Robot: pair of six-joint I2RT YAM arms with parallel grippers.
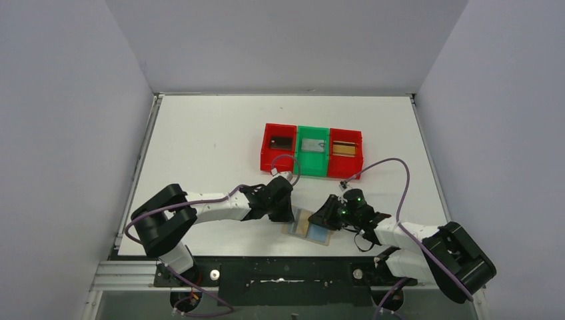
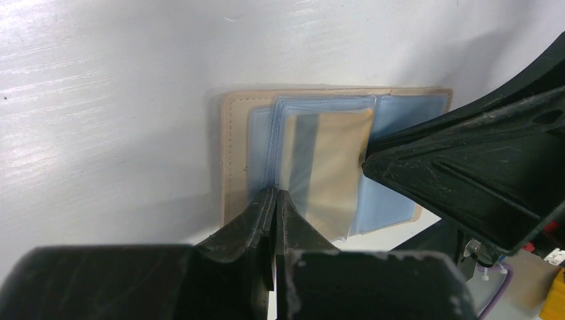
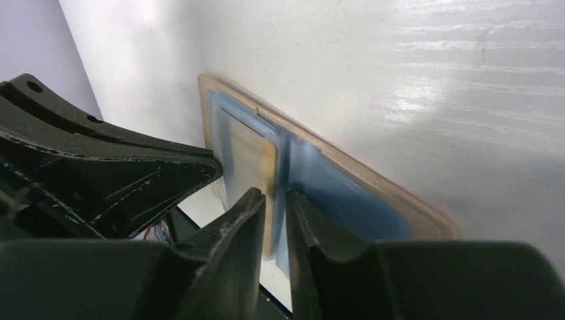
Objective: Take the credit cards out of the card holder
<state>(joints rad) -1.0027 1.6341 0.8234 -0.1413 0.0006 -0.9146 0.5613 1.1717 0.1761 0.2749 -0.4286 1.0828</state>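
Though the left pincer point(image 2: 275, 197) is clenched at the card holder point(image 2: 234, 153), the right pincer point(image 3: 275, 200) is slightly open.

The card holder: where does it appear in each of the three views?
Top external: card holder at low centre of the picture.
Left wrist: centre, lying open.
Right wrist: centre, running diagonally.
Shared landmark: the tan card inside it, clear in both wrist views.
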